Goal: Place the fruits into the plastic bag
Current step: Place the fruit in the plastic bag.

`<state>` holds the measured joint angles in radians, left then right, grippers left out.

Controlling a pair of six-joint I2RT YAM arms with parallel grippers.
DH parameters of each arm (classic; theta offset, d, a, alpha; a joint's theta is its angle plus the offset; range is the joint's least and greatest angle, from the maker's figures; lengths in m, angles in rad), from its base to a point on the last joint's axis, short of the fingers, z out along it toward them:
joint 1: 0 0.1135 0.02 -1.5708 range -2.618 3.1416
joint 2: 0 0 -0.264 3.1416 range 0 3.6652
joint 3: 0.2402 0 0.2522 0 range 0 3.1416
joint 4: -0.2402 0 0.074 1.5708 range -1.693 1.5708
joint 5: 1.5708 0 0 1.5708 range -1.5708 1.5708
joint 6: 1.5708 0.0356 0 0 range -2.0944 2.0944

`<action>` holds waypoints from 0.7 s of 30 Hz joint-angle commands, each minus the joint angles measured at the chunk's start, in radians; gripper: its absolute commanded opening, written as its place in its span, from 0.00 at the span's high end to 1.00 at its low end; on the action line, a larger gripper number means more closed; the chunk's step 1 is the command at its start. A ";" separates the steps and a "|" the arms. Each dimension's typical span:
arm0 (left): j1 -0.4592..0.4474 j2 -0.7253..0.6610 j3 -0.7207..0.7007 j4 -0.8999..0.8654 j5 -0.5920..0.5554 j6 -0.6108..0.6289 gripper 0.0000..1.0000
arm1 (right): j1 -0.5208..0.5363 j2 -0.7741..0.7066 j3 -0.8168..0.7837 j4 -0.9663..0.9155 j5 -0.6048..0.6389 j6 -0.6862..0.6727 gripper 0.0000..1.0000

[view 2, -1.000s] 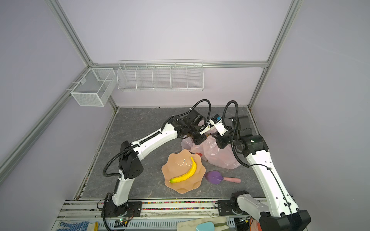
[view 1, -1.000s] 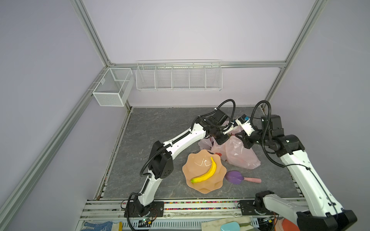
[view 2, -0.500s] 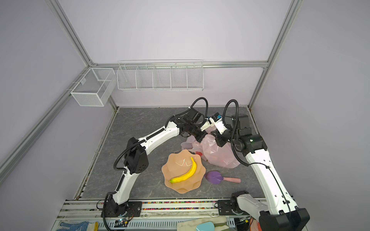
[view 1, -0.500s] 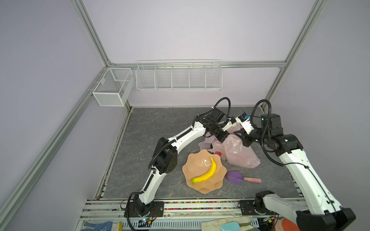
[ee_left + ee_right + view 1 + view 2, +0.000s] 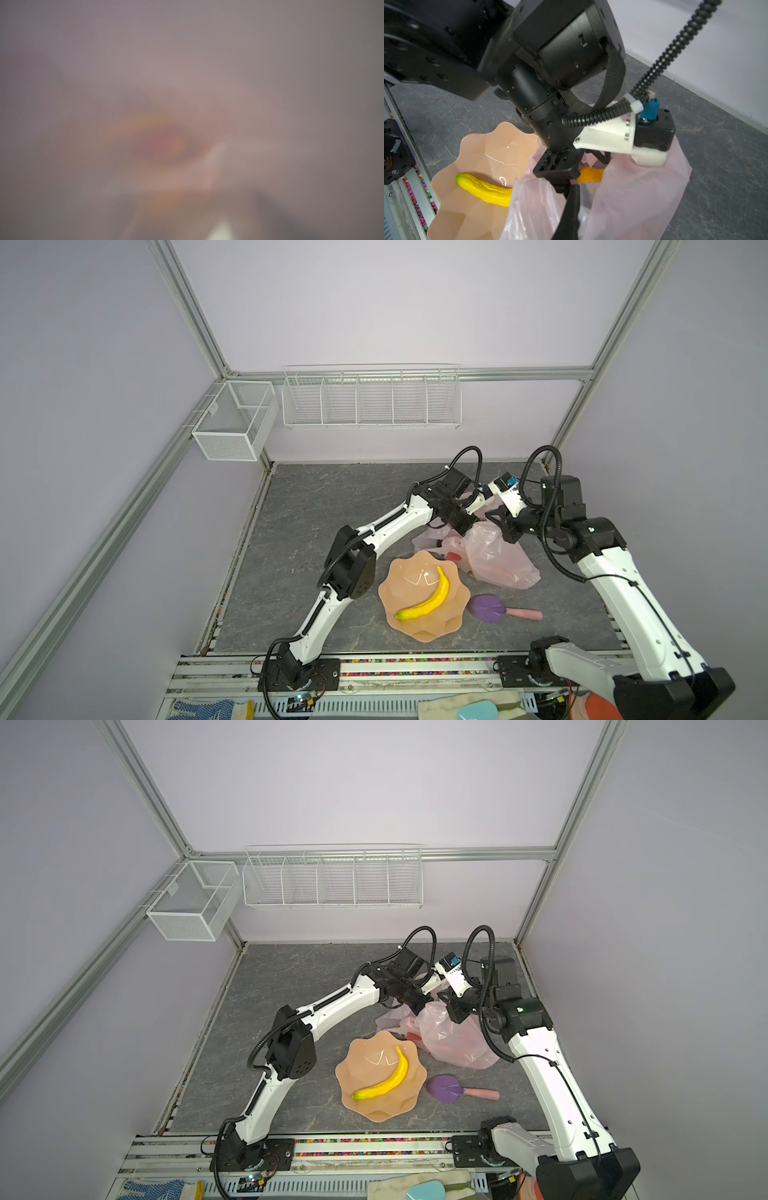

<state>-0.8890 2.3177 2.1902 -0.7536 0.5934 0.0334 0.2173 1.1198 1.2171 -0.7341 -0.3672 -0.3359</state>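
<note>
left tool (image 5: 467, 526) now further into translucent pink plastic bag (image 5: 498, 562), grip unreadable; right tool (image 5: 506, 533) clamps its rim. orange toy fruit (image 5: 591, 175) inside; yellow toy banana (image 5: 428, 599) next.

- No text, number, brand or sign can be read anywhere in the cell.
- Plastic bag (image 5: 498, 560), just behind the bowl (image 5: 388, 601): both top views show a reddish patch through the film at the edge nearest the bowl. I cannot tell whether it is print, and no letters can be made out.
- Same bag in the right wrist view (image 5: 643, 197): the pale pink film shows no legible print.
- Black camera housing (image 5: 654, 133), over the bag and past the bowl: no lettering can be made out on it.
- Left wrist view: blurred throughout, nothing to read.
</note>
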 commanded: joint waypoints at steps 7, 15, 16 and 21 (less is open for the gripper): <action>0.068 -0.276 -0.169 0.030 -0.064 -0.064 0.01 | -0.007 -0.020 -0.029 0.014 -0.008 0.012 0.93; 0.101 -0.506 -0.406 0.053 -0.080 -0.059 0.01 | -0.006 -0.026 -0.037 0.008 0.002 0.012 0.94; 0.102 -0.535 -0.421 0.035 -0.098 -0.053 0.01 | -0.006 -0.026 -0.036 0.004 0.002 0.013 0.93; 0.105 -0.691 -0.553 -0.004 -0.142 -0.043 0.01 | -0.006 -0.021 -0.012 -0.018 0.007 0.017 0.93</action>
<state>-0.7879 1.7084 1.6939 -0.7166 0.4831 -0.0204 0.2165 1.1110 1.1965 -0.7357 -0.3595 -0.3237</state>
